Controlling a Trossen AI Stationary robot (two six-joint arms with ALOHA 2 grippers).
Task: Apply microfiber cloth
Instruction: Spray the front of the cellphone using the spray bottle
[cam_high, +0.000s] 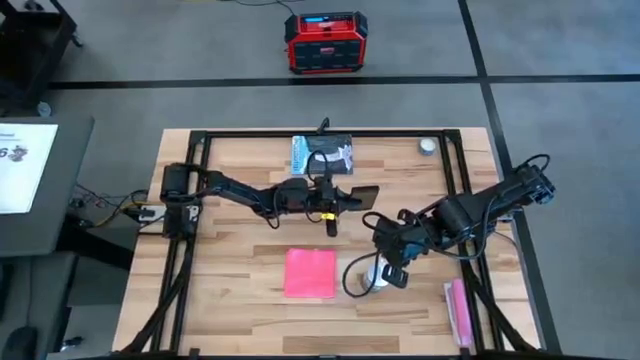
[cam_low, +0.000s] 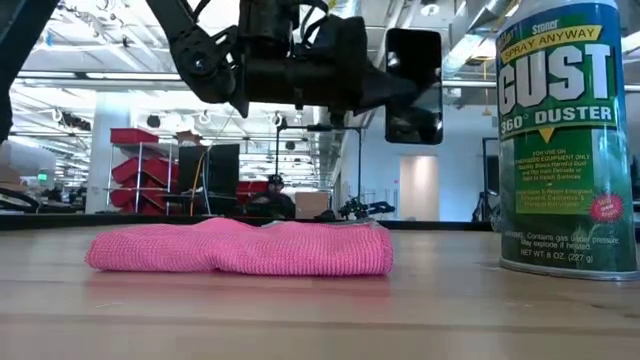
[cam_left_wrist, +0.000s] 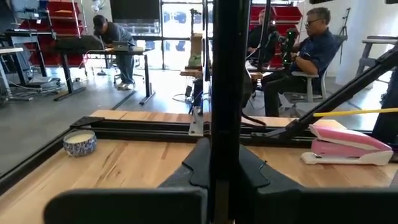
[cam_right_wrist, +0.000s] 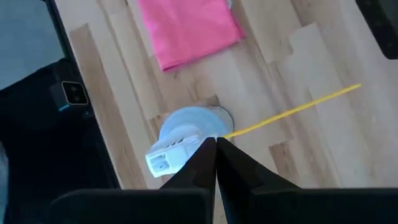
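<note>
The pink microfiber cloth (cam_high: 310, 272) lies flat near the table's front, in front of centre, and shows again in the low view (cam_low: 240, 250). Behind it, above the table's middle, my left gripper (cam_high: 345, 198) is shut on a black phone (cam_high: 366, 197) held well above the wood (cam_low: 413, 85). To the cloth's right, a duster can (cam_high: 374, 276) stands upright on its base. My right gripper (cam_right_wrist: 215, 144) is shut just over its white nozzle top (cam_right_wrist: 169, 157), from which a yellow straw (cam_right_wrist: 292, 109) sticks out. My left gripper pinches the phone between its two fingers, which lie on its two flat faces near the middle of its length. The fingers come level from the table's left. The phone stands upright, its ends pointing up and down, lifted clear of the table. My right gripper's shut fingertips (cam_right_wrist: 205, 155) point down at the can's top; I cannot tell whether they touch it.
A pink oblong object (cam_high: 458, 310) with a pale edge lies at the front right. A blue-and-white packet (cam_high: 323, 152) lies at the far middle and a small round bowl (cam_high: 428, 146) at the far right. Black frame rails (cam_high: 200, 160) run along the table's sides. People sit beyond the table.
</note>
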